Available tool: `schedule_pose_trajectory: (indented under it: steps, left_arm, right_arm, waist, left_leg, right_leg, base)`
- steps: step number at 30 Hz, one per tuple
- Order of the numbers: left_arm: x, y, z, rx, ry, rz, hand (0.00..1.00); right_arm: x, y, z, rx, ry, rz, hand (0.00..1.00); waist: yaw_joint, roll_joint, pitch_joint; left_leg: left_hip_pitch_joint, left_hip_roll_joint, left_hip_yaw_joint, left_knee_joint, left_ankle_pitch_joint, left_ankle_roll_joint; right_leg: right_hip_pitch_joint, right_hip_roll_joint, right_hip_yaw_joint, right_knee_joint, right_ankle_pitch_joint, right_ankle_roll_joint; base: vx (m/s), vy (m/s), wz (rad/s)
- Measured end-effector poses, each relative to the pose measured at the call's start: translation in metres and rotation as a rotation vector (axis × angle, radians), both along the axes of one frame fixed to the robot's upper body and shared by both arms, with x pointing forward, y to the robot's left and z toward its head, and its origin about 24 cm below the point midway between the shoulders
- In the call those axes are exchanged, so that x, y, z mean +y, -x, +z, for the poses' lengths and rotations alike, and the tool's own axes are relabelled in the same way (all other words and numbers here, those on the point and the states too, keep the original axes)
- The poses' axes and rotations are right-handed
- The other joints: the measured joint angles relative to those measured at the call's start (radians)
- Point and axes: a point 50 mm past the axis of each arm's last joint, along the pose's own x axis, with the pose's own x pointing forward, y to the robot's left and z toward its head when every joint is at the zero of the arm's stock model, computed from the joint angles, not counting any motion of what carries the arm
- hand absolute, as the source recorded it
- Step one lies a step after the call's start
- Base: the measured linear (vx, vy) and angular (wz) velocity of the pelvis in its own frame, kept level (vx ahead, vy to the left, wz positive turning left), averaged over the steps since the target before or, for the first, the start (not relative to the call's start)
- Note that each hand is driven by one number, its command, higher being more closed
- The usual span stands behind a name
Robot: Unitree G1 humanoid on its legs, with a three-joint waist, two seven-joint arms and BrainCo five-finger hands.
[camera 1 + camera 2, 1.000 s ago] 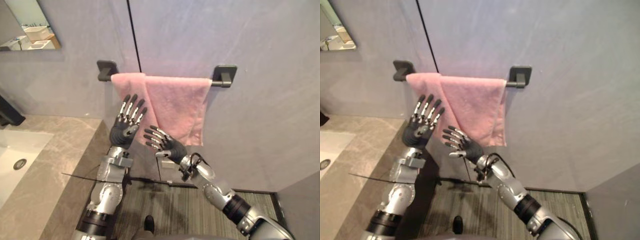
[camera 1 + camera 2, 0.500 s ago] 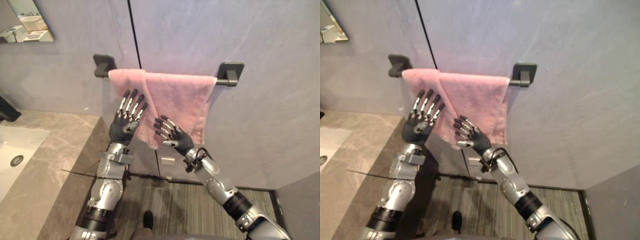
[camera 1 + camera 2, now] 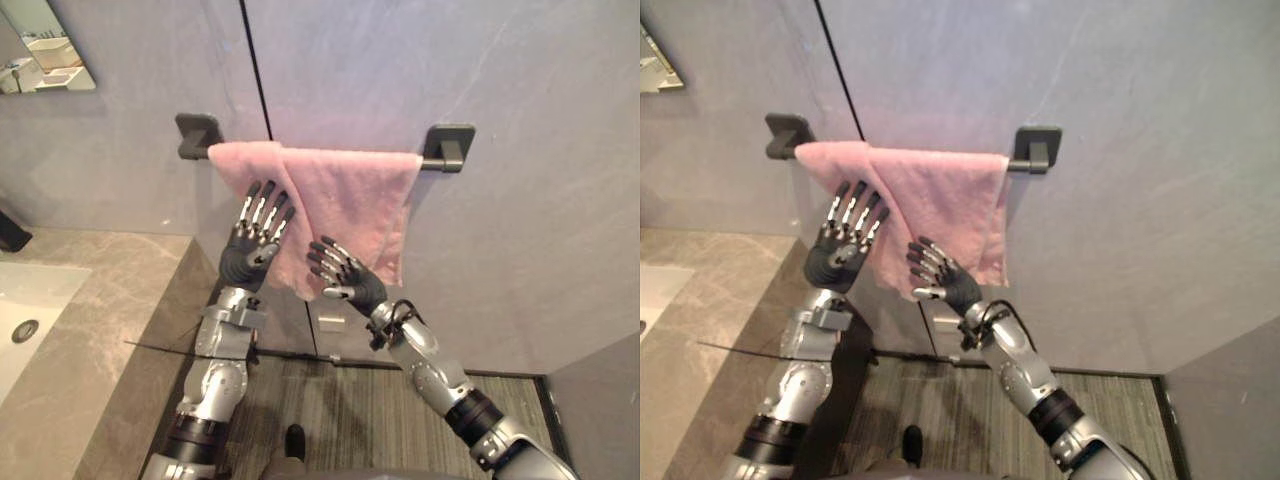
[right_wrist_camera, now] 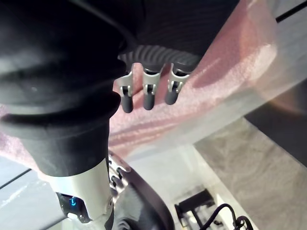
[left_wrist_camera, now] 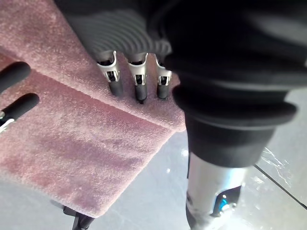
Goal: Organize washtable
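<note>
Towel (image 3: 355, 200) hanging bunched beyond left hand (image 3: 252, 243) and right hand (image 3: 347, 283), both spread, gripping nothing. Straightening step seemingly starting; next probably needing hem pinch.

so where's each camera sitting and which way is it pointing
Left eye view: on the head, looking down at the pink terry towel on the dark wall bar; both arms show, left hand and right hand raised open.
Right eye view: same scene from slightly further right.
Left wrist view: on the left wrist, looking along its fingers at the towel.
Right wrist view: on the right wrist, looking along its fingers at the towel.
Shared: every view shows the towel.
</note>
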Motion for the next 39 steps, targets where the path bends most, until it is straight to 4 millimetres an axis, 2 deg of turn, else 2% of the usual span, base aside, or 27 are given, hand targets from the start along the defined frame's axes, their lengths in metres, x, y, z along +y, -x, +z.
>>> schedule_pose_trajectory:
  steps: [4,10,16,24,33,39]
  left_arm:
    - [0.005,0.002,-0.003,0.009,0.003,0.028,0.00]
    - [0.013,0.007,-0.011,0.049,0.037,0.088,0.00]
    - [0.026,0.012,-0.013,0.064,0.070,0.170,0.00]
    - [0.042,0.018,-0.010,0.057,0.070,0.254,0.00]
    - [0.053,0.021,-0.010,0.058,0.102,0.337,0.00]
    - [0.060,0.023,-0.011,0.069,0.114,0.382,0.00]
  right_arm:
    - [0.001,0.001,-0.001,0.007,-0.009,-0.003,0.00]
    - [-0.010,-0.006,0.004,0.010,-0.057,-0.098,0.00]
    - [-0.028,-0.009,0.001,0.023,-0.078,-0.227,0.00]
    - [-0.055,-0.018,0.009,0.011,-0.137,-0.396,0.00]
    - [-0.065,-0.017,0.016,-0.012,-0.199,-0.457,0.00]
    - [-0.075,-0.016,0.012,0.012,-0.227,-0.507,0.00]
  waist:
    - [0.000,-0.001,0.001]
    - [-0.002,-0.006,0.005]
    - [-0.001,-0.001,0.008]
    - [-0.003,0.001,0.009]
    - [-0.003,0.009,0.014]
    - [-0.003,0.010,0.015]
  left_leg:
    - [0.001,0.001,0.002,0.000,-0.001,0.000]
    - [0.002,-0.003,0.002,0.000,-0.001,0.000]
    - [0.003,-0.005,-0.010,0.000,-0.001,0.000]
    - [0.005,-0.007,-0.013,0.000,-0.001,0.000]
    - [0.005,-0.007,-0.012,0.000,-0.001,0.000]
    - [0.009,-0.007,-0.012,0.000,-0.001,0.000]
  right_leg:
    - [0.001,0.000,0.002,-0.005,0.002,0.000]
    - [0.001,-0.001,-0.002,-0.005,0.002,0.000]
    - [0.003,-0.001,-0.007,-0.005,0.002,0.000]
    - [0.004,-0.002,-0.007,-0.004,0.002,0.001]
    - [0.005,-0.002,-0.007,-0.005,0.003,0.001]
    - [0.007,-0.002,-0.007,-0.005,0.003,0.002]
  base:
    - [-0.01,-0.003,-0.02]
    - [0.00,0.000,0.00]
    - [0.00,0.000,0.00]
    - [0.00,0.000,0.00]
    - [0.00,0.000,0.00]
    - [0.00,0.000,0.00]
